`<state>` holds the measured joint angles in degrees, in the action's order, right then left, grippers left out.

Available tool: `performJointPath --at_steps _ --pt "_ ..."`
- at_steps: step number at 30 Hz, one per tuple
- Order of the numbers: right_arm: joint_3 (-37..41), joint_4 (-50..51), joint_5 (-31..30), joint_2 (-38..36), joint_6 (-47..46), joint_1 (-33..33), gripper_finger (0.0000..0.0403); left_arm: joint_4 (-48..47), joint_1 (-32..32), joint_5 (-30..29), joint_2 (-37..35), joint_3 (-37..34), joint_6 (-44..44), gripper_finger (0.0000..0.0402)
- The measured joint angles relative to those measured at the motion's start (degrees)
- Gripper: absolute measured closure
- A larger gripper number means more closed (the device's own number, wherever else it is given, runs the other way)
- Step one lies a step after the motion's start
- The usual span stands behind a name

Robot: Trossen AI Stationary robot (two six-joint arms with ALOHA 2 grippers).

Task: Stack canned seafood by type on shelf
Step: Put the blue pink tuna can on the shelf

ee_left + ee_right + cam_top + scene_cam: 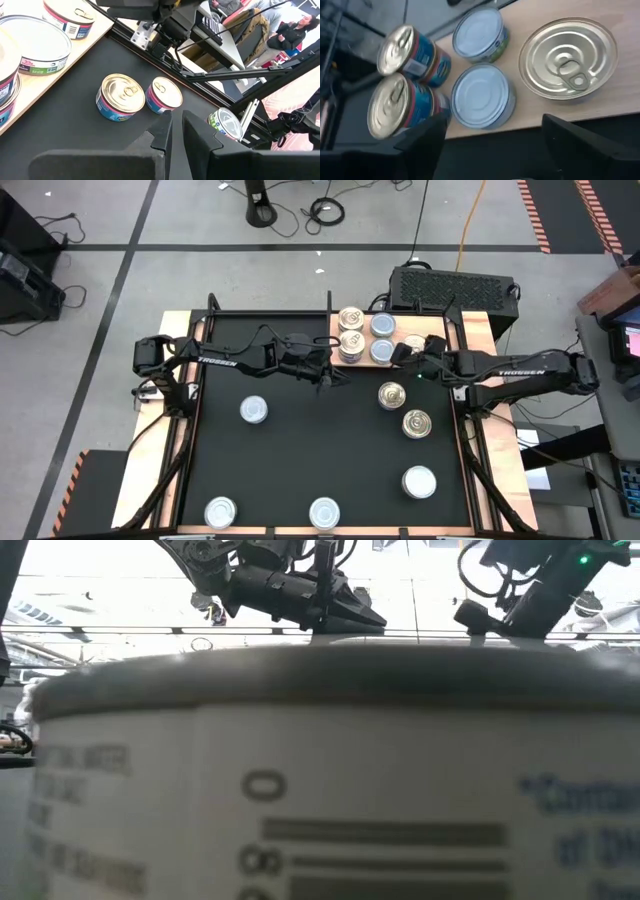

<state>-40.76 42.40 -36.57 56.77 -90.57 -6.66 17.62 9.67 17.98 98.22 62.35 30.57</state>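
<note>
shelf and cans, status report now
Right end effector open over shelf, empty. Left end effector shut, empty, beside shelf. Five cans on shelf, six on mat. Nothing in the way.

Tins (364,336) crowd the shelf (440,330); black mat (320,450) centre lies open.

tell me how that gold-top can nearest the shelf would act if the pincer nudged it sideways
The gold-top can is short and wide, standing flat on the black mat, so it would probably slide, not tip. Its rigid metal body shouldn't deform. Its neighbour stands apart, so contact seems unlikely.
</note>
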Motion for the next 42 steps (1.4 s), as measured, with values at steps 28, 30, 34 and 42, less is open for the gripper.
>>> performJointPath --at_steps 28,30,34,42 --pt "-17.7 17.4 26.3 19.8 51.5 -30.9 0.0402 -0.1 0.0 -0.1 0.0 0.0 0.6 0.0357" --pt "-18.6 17.4 26.2 21.8 53.3 -31.2 0.0403 -0.1 0.0 -0.1 0.0 0.0 0.6 0.0357" --pt "-19.5 17.4 26.0 24.1 55.2 -31.3 0.0403 -0.1 0.0 -0.4 0.0 0.0 0.6 0.0357" --pt "-19.5 17.5 24.1 27.9 57.3 -31.3 0.0403 -0.2 0.0 -1.4 0.0 0.0 0.6 0.0357"
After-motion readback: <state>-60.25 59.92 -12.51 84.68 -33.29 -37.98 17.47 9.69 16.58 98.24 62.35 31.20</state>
